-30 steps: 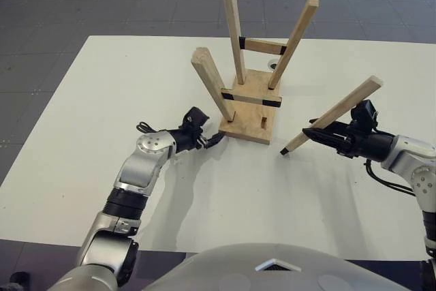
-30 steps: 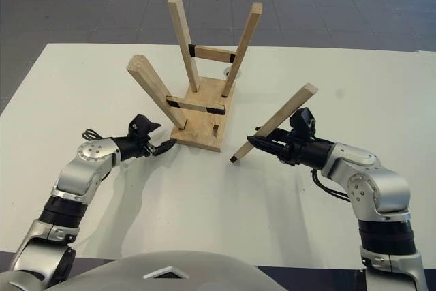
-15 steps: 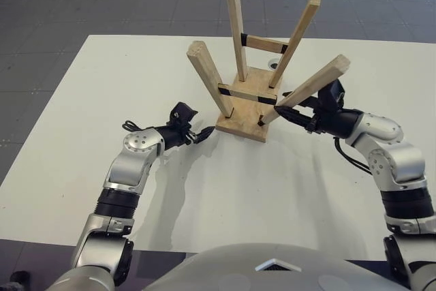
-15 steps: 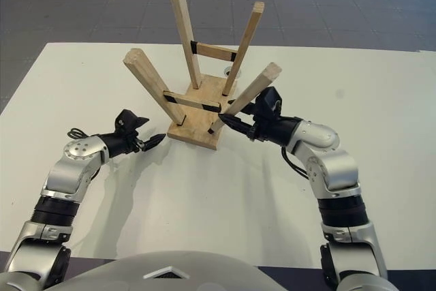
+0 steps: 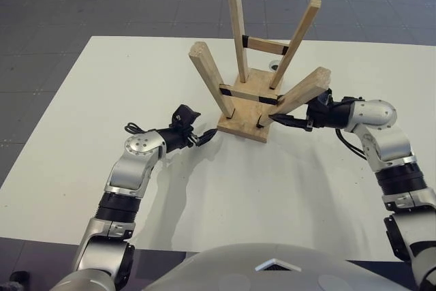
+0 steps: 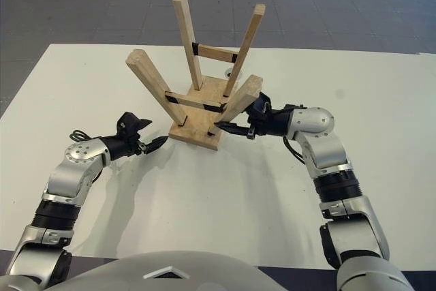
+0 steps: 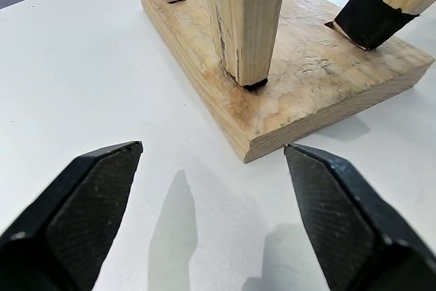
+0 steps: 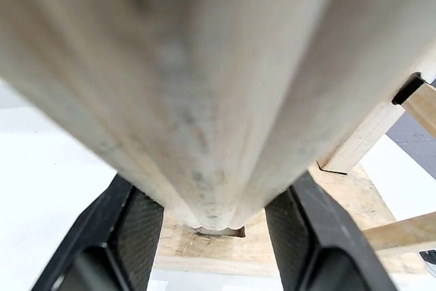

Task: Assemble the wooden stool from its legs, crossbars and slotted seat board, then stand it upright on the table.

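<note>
Right fingers (image 8: 139, 233) around tilted leg (image 5: 300, 92), its tip at seat board (image 5: 240, 127)

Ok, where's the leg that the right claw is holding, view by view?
Left eye view: held leg right of centre, slanting down to the seat board.
Right eye view: same leg, just right of centre.
Left wrist view: its black-taped tip at the board's top face.
Right wrist view: close up, pointing at a slot.
Shared landmark: the seat board.
</note>
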Controlling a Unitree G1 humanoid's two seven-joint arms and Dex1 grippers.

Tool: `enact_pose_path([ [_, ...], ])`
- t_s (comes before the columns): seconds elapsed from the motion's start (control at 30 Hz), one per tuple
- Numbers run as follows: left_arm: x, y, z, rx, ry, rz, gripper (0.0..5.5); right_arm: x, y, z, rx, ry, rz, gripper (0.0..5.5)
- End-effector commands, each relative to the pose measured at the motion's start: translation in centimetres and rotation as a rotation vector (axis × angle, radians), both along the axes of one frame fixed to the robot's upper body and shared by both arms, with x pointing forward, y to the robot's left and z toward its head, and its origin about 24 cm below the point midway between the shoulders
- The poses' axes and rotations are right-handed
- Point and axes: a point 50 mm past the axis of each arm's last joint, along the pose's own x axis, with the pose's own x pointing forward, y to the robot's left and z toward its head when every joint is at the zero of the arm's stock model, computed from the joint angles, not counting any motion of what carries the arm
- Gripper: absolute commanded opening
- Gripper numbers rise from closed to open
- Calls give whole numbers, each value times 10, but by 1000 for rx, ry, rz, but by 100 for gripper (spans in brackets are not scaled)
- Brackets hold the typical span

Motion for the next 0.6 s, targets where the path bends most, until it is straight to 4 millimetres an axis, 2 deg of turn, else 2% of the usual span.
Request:
enact_pose_path([
  [0.03,-4,2,-2,-3,11,16,386,-10,-28,-23,-88,161,-86,203],
  [0.17,-6,0,-3,-11,17,11,386,-12,-30,-21,10,222,-134,203],
  [0.27,-5,0,-1,-9,15,1,386,-15,-37,-24,-8,239,-147,203],
  [0.37,-5,0,-1,-8,16,-8,386,-10,-43,-20,-37,185,-165,203],
  [0.53,-6,-2,-1,-11,20,-23,386,-13,-38,-4,-47,93,-127,203],
  [0.6,-7,-2,-2,-10,21,-24,386,-20,-33,-6,-45,109,-101,203],
])
